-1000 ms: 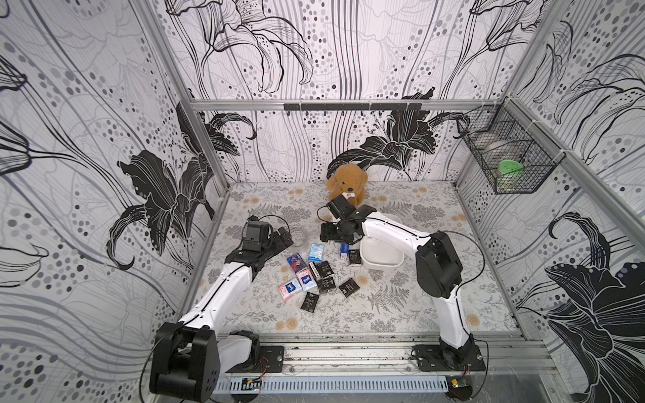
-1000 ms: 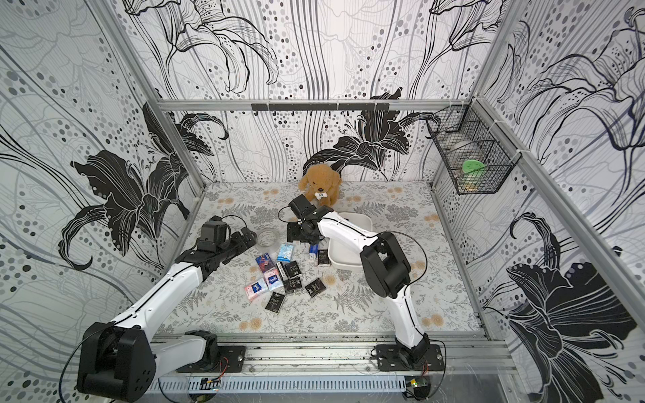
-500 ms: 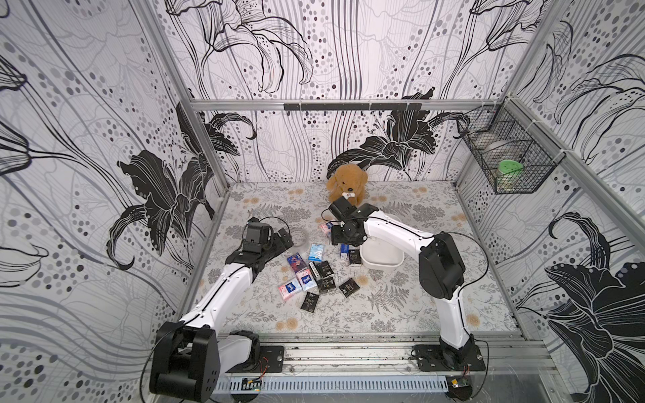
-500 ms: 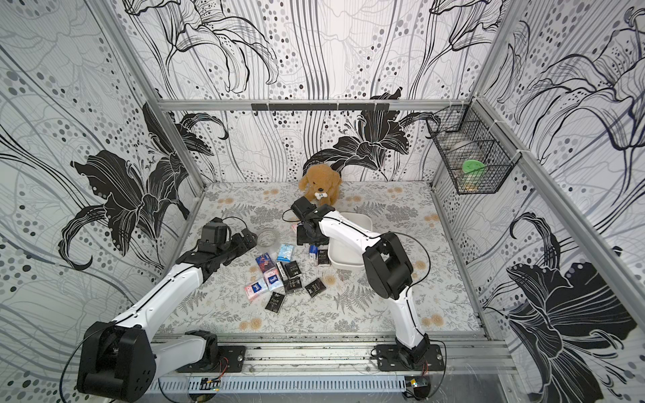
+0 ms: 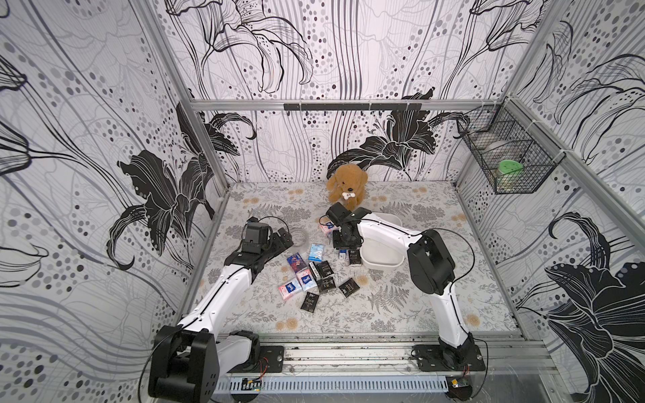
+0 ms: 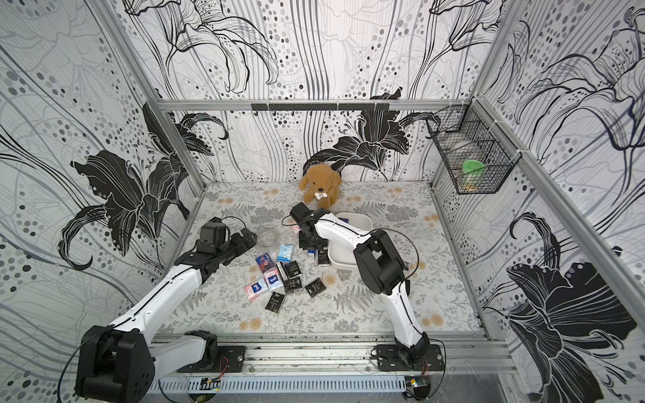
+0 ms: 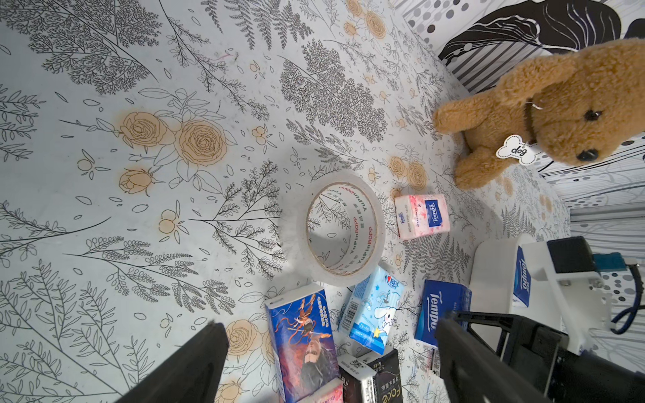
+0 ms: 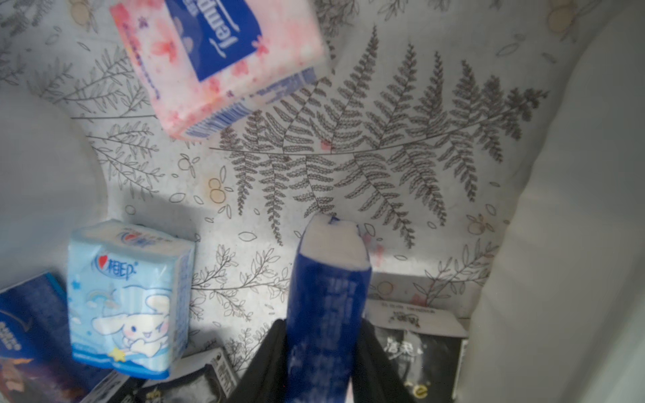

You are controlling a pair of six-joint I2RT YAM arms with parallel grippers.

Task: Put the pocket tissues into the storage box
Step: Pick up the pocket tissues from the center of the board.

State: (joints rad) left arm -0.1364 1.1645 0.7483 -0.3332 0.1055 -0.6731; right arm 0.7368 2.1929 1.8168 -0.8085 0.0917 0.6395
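Note:
Several pocket tissues [image 5: 316, 275] lie scattered mid-table in both top views: black, pink, light blue and picture-printed packets. My right gripper [image 8: 321, 331] is shut on a dark blue packet [image 8: 328, 296], which stands on edge between the jaws, low over the table beside the white storage box [image 8: 558, 244]. From the left wrist view, that packet [image 7: 441, 310] is next to the storage box [image 7: 492, 265], where another blue packet [image 7: 521, 279] rests. A pink packet [image 8: 220, 59] lies just beyond. My left gripper [image 7: 328, 349] hangs open and empty over the picture-printed packet [image 7: 303, 335].
A clear tape roll [image 7: 378, 226] sits just ahead of the left gripper [image 5: 284, 239]. A brown plush dog [image 5: 347, 186] sits behind the storage box [image 5: 382, 267]. A black wire basket [image 5: 506, 167] hangs on the right wall. A black packet [image 8: 415, 345] lies against the box wall.
My right gripper has come forward from near the pink packet and closed on the dark blue packet. The left arm has stayed still and open.

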